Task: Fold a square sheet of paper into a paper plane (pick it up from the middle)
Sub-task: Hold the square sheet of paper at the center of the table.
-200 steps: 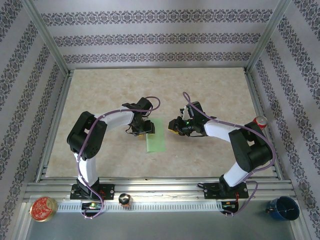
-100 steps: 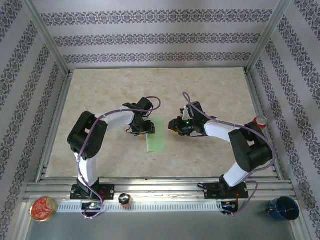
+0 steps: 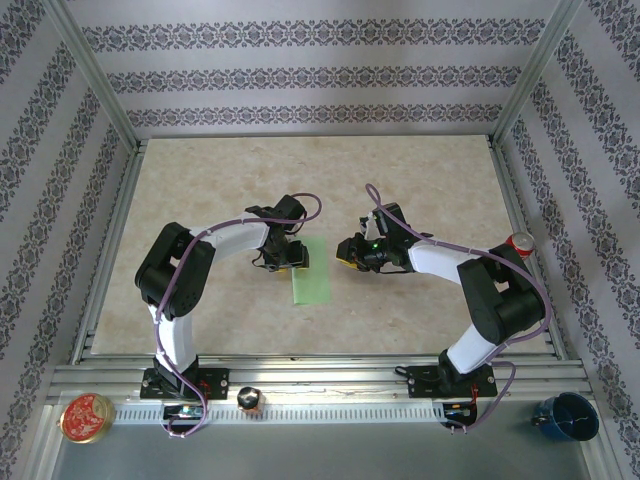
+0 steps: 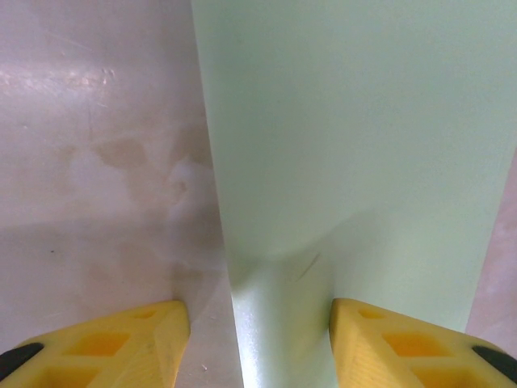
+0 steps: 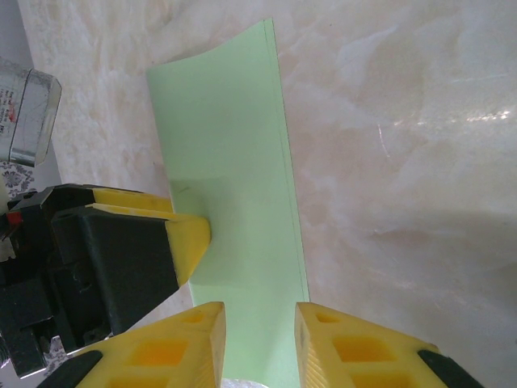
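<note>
The square sheet of paper [image 3: 311,273] lies on the table folded into a narrow pale-green strip, with no pointed plane shape. My left gripper [image 3: 291,254] is at the strip's far left side. In the left wrist view the paper [image 4: 355,137] runs between the spread yellow fingers [image 4: 396,343] of the left gripper [image 4: 258,327], which straddles its left edge, open. In the right wrist view a left fingertip [image 5: 191,234] rests on the paper [image 5: 234,162]. My right gripper [image 5: 258,331] hovers beside the strip's right edge, jaws apart, nothing pinched. From above it [image 3: 347,251] sits just right of the strip.
A red-topped can [image 3: 519,242] stands by the right rail. On the front ledge are a red tin [image 3: 87,417], a small dark object [image 3: 249,400] and a blue cup [image 3: 566,415]. Patterned walls and metal posts enclose the marble table [image 3: 200,190].
</note>
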You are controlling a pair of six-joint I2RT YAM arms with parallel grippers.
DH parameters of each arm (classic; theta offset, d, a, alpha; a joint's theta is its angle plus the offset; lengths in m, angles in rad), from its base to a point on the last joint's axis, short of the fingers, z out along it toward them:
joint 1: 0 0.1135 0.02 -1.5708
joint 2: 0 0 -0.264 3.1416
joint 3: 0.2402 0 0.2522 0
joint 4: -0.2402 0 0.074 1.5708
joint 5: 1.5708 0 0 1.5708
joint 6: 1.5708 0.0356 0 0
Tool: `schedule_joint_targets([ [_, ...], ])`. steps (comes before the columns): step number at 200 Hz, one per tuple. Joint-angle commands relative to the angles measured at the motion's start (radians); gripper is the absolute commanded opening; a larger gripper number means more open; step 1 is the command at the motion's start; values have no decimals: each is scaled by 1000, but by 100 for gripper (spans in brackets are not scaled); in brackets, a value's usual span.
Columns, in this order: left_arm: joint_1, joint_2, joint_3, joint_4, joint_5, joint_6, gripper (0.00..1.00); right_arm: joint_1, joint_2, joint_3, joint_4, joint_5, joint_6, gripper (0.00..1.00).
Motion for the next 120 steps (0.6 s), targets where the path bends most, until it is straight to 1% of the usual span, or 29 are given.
schedule_joint_targets([
  [1,-11,60,-19,28,-33,20,54,14,-1,16,-8,5,-7,31],
  [40,-11,67,-16,25,-35,16,56,16,-3,17,-12,5,-9,31],
  [104,-11,77,-16,21,-36,16,56,17,-1,17,-15,6,-11,31],
  [120,-11,75,-20,22,-38,13,56,23,13,25,-15,-7,-21,27],
])
